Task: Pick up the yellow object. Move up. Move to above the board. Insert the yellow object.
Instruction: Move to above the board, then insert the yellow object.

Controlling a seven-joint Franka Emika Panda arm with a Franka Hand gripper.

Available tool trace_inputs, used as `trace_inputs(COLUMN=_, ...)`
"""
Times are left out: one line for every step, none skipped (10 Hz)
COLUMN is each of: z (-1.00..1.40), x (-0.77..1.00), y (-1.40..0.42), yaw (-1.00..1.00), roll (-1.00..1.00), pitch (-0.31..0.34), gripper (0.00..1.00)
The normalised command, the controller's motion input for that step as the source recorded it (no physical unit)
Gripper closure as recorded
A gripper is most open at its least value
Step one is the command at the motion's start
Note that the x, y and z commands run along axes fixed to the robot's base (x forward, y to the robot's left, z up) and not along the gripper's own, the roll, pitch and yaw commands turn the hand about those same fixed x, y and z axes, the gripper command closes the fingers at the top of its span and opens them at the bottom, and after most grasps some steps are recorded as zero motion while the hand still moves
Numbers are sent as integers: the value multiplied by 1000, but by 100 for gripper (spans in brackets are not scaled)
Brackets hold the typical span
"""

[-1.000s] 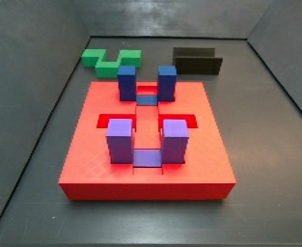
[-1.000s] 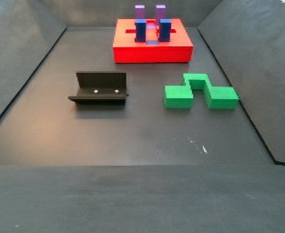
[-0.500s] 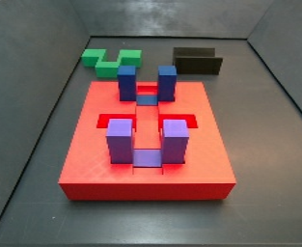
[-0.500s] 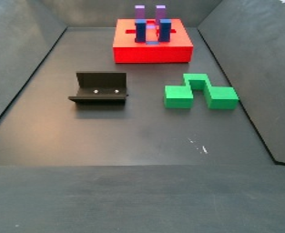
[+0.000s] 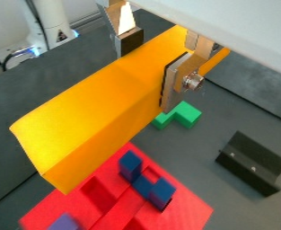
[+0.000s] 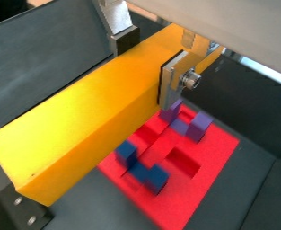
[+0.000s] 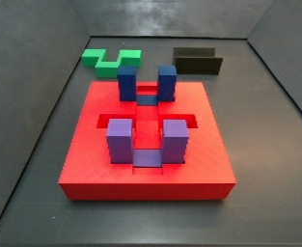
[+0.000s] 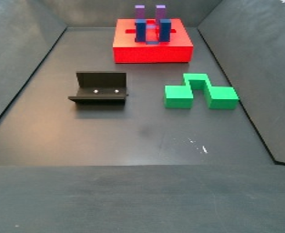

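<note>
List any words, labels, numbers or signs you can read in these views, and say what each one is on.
None can be read in any view.
The yellow object, clamped between the end effector fingers above the board in both wrist views: plain faces, no marking.
The board, the green block and the fixture: no lettering; the fixture shows only two small dots in a side view.

— Colours, item by item?
— Bar (image 5: 100, 112): yellow-orange, in the gripper (image 5: 154, 56), silver plates. Board (image 7: 101, 169): red; posts (image 7: 120, 138) purple and dark blue. Zigzag block (image 8: 200, 92): green. Fixture (image 8: 99, 88): black.
</note>
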Motion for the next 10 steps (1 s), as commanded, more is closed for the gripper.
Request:
trace_inputs(z=120, x=64, y=-576, yaw=3, roll=4, pitch=145, gripper=100)
trace_inputs(z=64, x=60, y=-236, yaw=4, roll=16, pitch=126, gripper=100)
trace_inputs(z=-20, x=0, y=0, yaw=0, roll=-6, pitch=0, gripper=100)
trace_inputs(z=-217, x=0, y=0, yaw=0, roll=-30, pitch=-13, gripper=100)
trace_inputs(z=-597, x=94, y=0, yaw=0, roll=0, pitch=-77, gripper=100)
trace_inputs(z=-840, x=183, y=-51, yaw=40, roll=44, pitch=-114, gripper=100)
trace_inputs(z=-897, x=183, y=-149, yaw=151, roll=74, pitch=-144, gripper=100)
trace_inputs(z=-889, x=183, y=-200, yaw=169, roll=67, pitch=-157, gripper=100)
trace_inputs(z=-880, x=206, y=-226, yaw=166, roll=71, pitch=-160, gripper=100)
trace_inputs(z=-854, x=217, y=-249, yaw=154, roll=93, pitch=-160, gripper=100)
